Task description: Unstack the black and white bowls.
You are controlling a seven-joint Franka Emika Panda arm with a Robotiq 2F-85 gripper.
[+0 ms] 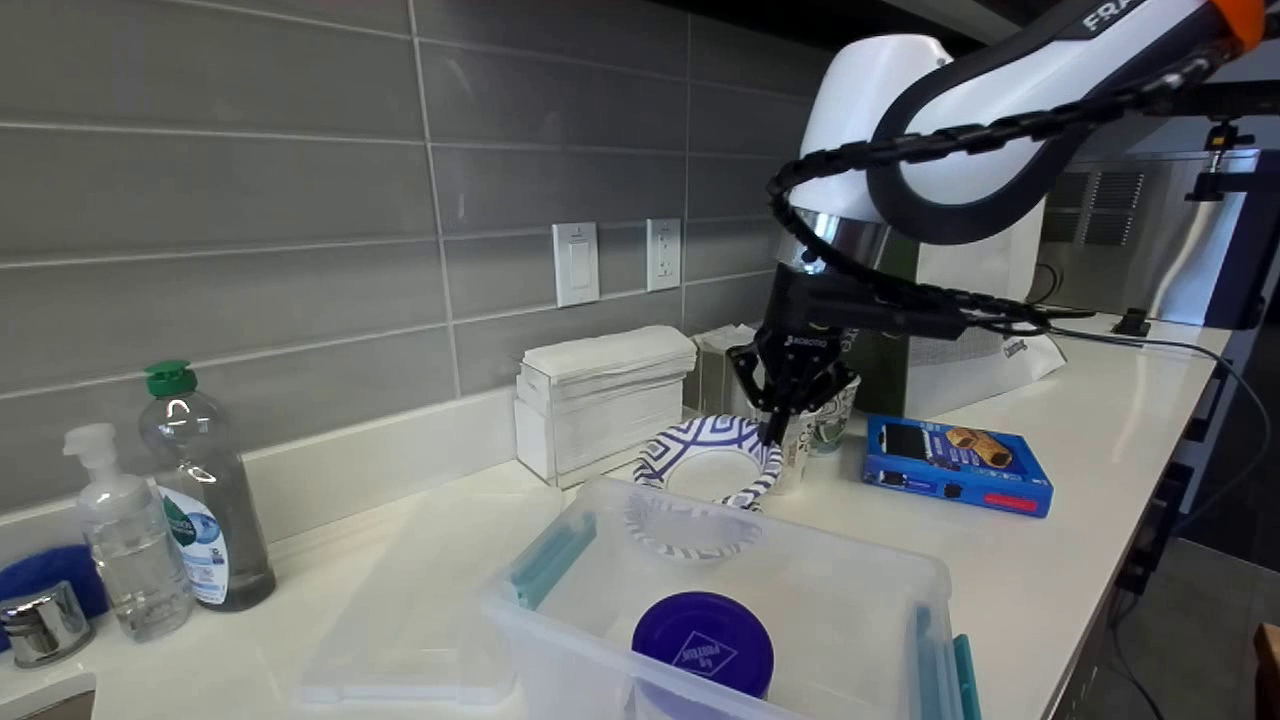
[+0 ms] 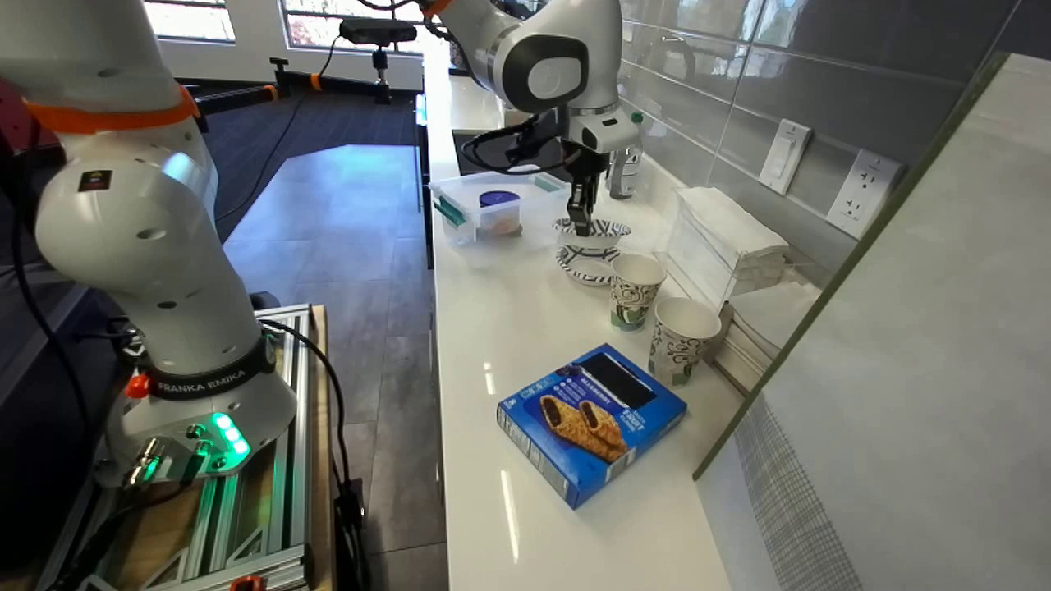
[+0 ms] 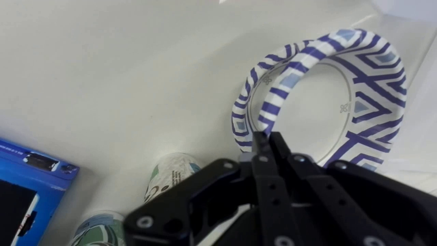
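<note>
Looking at the room first: glossy white counter catching light near its floor-side edge, grey tiled wall behind its wall edge with a switch and an outlet. Grey floor past the floor-side edge, bright windows beyond. We see a napkin stack at the wall edge, a clear bin by the floor-side edge, plus a blue box and two paper cups, the cups nearer the wall edge.

Lower bowl sits upright on the counter, between floor-side edge and wall edge, just beside one cup. Upper bowl is held over it, offset and tilted, hiding much of it in the wrist view. End effector pinches the upper bowl's rim between its tips.

Both are shallow and white: striped rims, thin grey ring and a small petal mark on the base; the upper one shows zigzag walls. We read the print as navy with pale blue patches up close, near-black from farther off. Can't tell whether the two touch.
</note>
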